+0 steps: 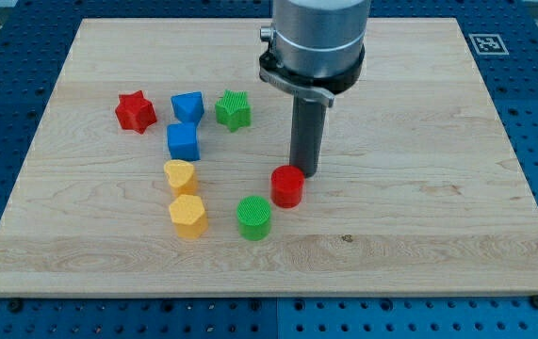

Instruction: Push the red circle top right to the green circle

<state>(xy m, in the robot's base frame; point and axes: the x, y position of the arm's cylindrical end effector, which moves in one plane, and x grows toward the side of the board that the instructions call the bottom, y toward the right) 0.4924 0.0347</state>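
The red circle point(287, 185) stands on the wooden board just below the middle. The green circle point(253, 217) stands close by, down and to its left, a small gap between them. My tip point(305, 172) rests on the board right at the red circle's upper right edge, touching or nearly touching it. The rod rises from there to the grey arm body point(314, 42) at the view's top.
A red star point(135, 111), a blue block point(187, 106) and a green star point(233, 109) lie in a row at upper left. Below them are a blue cube point(183, 142), a yellow heart-like block point(180, 176) and a yellow hexagon point(188, 216).
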